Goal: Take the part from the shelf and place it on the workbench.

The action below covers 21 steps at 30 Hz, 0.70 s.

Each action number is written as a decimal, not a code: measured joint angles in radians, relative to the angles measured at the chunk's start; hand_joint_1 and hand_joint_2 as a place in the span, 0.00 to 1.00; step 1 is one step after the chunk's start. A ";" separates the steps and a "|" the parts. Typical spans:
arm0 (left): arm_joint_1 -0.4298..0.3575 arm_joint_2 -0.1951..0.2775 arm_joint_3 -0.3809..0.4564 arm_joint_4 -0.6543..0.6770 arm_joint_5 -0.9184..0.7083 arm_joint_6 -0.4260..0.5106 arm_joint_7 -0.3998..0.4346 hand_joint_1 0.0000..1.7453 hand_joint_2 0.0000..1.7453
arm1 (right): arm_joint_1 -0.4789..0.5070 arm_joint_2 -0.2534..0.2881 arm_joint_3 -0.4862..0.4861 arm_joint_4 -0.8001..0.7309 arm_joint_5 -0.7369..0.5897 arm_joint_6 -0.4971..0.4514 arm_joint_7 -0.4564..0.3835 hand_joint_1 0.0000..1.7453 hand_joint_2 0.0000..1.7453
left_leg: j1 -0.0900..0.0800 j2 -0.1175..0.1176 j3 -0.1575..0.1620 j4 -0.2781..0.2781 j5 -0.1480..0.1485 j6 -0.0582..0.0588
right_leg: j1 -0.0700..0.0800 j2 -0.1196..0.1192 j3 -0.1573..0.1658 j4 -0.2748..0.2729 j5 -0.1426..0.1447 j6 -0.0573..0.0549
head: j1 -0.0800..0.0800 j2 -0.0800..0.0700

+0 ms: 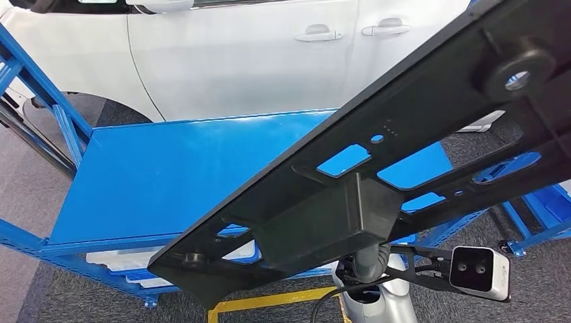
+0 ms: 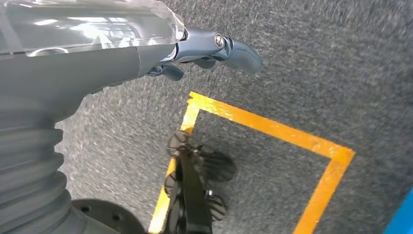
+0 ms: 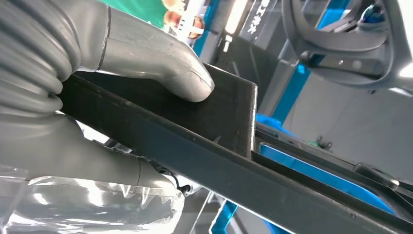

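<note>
Above the blue worktop [image 1: 168, 175], we see the part [image 1: 350, 202], a long black plastic panel with cut-out windows and a round boss near its far end, held up in the air and slanting from low near us to high at the right. It crosses over the worktop's right portion without touching it, and patches of blue show through its openings.

In the right wrist view we find the right hand [image 3: 97, 112] gripping this part [image 3: 214, 146]: the thick grey thumb [image 3: 170, 68] presses on one face of a raised black block on the panel, while the rest of the hand lies under the panel's edge, so the part is clamped between them. In the head view the right arm comes up beneath the panel, and its wrist camera [image 1: 479, 270] sticks out to the right.

In the left wrist view the left hand [image 2: 204, 51] hangs over grey carpet [image 2: 316, 73], holding nothing. Its fingers [image 2: 238, 51] are stretched out and close together; the hand stands fully open.

Beyond the worktop we see a white car [image 1: 256, 54] with two door handles facing us. The worktop rests on a blue frame [image 1: 40, 87], with white bins on a lower level [image 1: 128, 259]. Yellow tape [image 2: 272, 126] marks an outline on the carpet near the robot's feet.
</note>
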 joint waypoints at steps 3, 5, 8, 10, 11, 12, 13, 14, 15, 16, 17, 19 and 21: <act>-0.001 0.002 -0.012 0.000 -0.025 -0.003 0.010 0.00 1.00 | 0.013 -0.002 -0.002 -0.015 0.025 0.003 0.000 1.00 1.00 | -0.012 0.000 0.064 -0.120 0.037 0.018 | 0.002 -0.001 -0.007 0.006 0.006 0.011 | 0.000 0.000; 0.000 0.003 -0.022 0.000 -0.038 -0.010 0.015 0.00 1.00 | 0.026 -0.005 -0.006 -0.032 0.039 0.005 0.000 1.00 1.00 | -0.012 0.001 0.060 -0.124 0.049 0.025 | 0.001 -0.001 -0.012 0.006 0.012 0.023 | 0.000 0.000; -0.003 0.004 -0.033 0.000 -0.046 -0.018 0.018 0.00 1.00 | 0.042 -0.008 -0.018 -0.061 0.048 0.024 0.000 1.00 1.00 | -0.003 0.007 0.046 -0.138 0.073 0.041 | -0.003 0.003 -0.038 0.068 -0.050 0.044 | 0.000 0.000; -0.004 0.004 -0.038 0.000 -0.045 -0.019 0.017 0.00 1.00 | 0.052 -0.009 -0.031 -0.077 0.052 0.045 0.000 1.00 1.00 | -0.004 0.009 0.026 -0.139 0.084 0.043 | -0.013 0.004 -0.085 0.193 -0.134 0.057 | 0.000 0.000; -0.004 0.004 -0.040 0.000 -0.045 -0.019 0.017 0.00 1.00 | 0.057 -0.009 -0.037 -0.083 0.056 0.054 0.000 1.00 1.00 | -0.003 0.009 0.015 -0.139 0.090 0.041 | -0.017 0.003 -0.103 0.253 -0.160 0.063 | 0.000 0.000; -0.004 0.004 -0.041 0.000 -0.045 -0.019 0.017 0.00 1.00 | 0.061 -0.010 -0.042 -0.088 0.059 0.060 0.000 1.00 1.00 | -0.002 0.010 0.006 -0.139 0.097 0.039 | -0.021 0.003 -0.108 0.285 -0.166 0.067 | 0.000 0.000; -0.004 0.004 -0.042 0.000 -0.044 -0.020 0.017 0.00 1.00 | 0.063 -0.010 -0.046 -0.093 0.062 0.065 0.000 1.00 1.00 | -0.001 0.011 -0.003 -0.139 0.104 0.036 | -0.025 0.003 -0.093 0.281 -0.153 0.070 | 0.000 0.000; -0.004 0.005 -0.043 0.000 -0.045 -0.022 0.017 0.00 1.00 | 0.065 -0.010 -0.050 -0.098 0.065 0.070 0.000 1.00 1.00 | 0.001 0.012 -0.010 -0.138 0.110 0.032 | -0.028 0.003 -0.057 0.237 -0.127 0.072 | 0.000 0.000; -0.005 0.005 -0.044 0.000 -0.045 -0.023 0.018 0.00 1.00 | 0.066 -0.009 -0.054 -0.104 0.068 0.075 0.000 1.00 1.00 | 0.002 0.012 -0.016 -0.137 0.116 0.028 | -0.031 0.003 -0.005 0.162 -0.101 0.073 | 0.000 0.000; -0.005 0.005 -0.045 0.000 -0.046 -0.023 0.019 0.00 1.00 | 0.066 -0.009 -0.057 -0.111 0.069 0.083 0.000 1.00 1.00 | 0.003 0.011 -0.021 -0.136 0.121 0.022 | -0.031 0.003 0.047 0.083 -0.087 0.071 | 0.000 0.000; -0.005 0.005 -0.046 0.000 -0.046 -0.022 0.020 0.00 1.00 | 0.067 -0.009 -0.062 -0.117 0.070 0.091 -0.001 1.00 1.00 | 0.003 0.011 -0.023 -0.135 0.126 0.016 | -0.029 0.004 0.084 0.024 -0.080 0.065 | 0.000 0.000; -0.006 0.006 -0.047 0.000 -0.046 -0.018 0.024 0.00 1.00 | 0.071 -0.009 -0.073 -0.125 0.068 0.112 -0.001 1.00 1.00 | 0.003 0.010 -0.025 -0.135 0.136 0.002 | -0.021 0.006 0.106 -0.022 -0.084 0.049 | 0.000 0.000; -0.005 0.006 -0.047 0.000 -0.044 -0.013 0.028 0.00 1.00 | 0.077 -0.008 -0.086 -0.128 0.064 0.133 -0.001 1.00 1.00 | 0.006 0.010 -0.027 -0.134 0.139 -0.012 | -0.020 0.006 0.100 -0.025 -0.075 0.029 | 0.000 0.000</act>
